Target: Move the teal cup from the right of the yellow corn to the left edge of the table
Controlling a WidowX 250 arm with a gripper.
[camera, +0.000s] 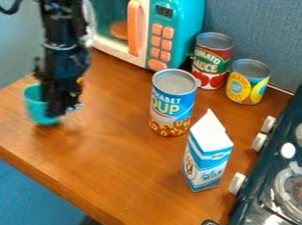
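The black gripper [61, 107] hangs down over the left part of the wooden counter, right beside a teal cup [39, 109]. It covers the cup's right side, and I cannot tell whether it touches the cup. Something small and yellow shows just behind the gripper, mostly hidden. A blue soup can [173, 104] stands upright near the middle of the counter. To its lower right is an upright blue and white milk carton [207, 155].
A teal and white toy microwave [178, 16] stands at the back. Right of it are a red and green tomato sauce can [211, 62] and a yellow can [247, 83]. A dark toy stove [278, 182] borders the right side. The counter's front edge [46, 182] slants across the lower left.
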